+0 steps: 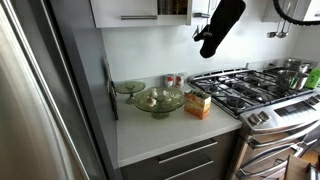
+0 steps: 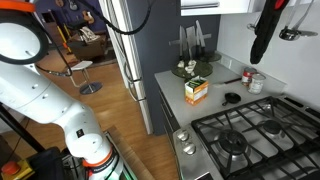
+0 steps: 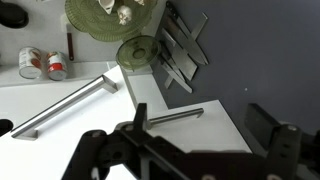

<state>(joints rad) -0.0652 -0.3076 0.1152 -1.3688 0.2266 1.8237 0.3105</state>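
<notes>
Glass bowl [image 1: 158,102] on table [image 1: 160,132] looks fragile, slippery, rim the likely hold; tool [image 1: 209,45] hangs released, high right.

Gripper [image 1: 208,48] all black; bowl [image 1: 160,101] & small dish [image 1: 129,88] both clear green glass, box [image 1: 198,104] orange-yellow. Counter [image 1: 165,140] plain white, cans [image 1: 172,81] red & white, stove [image 1: 275,112] brushed silver w/ black grates [image 1: 235,88]. In an exterior view arm [image 2: 45,95] glossy white, floor [image 2: 125,110] warm brown w/ wood grain
</notes>
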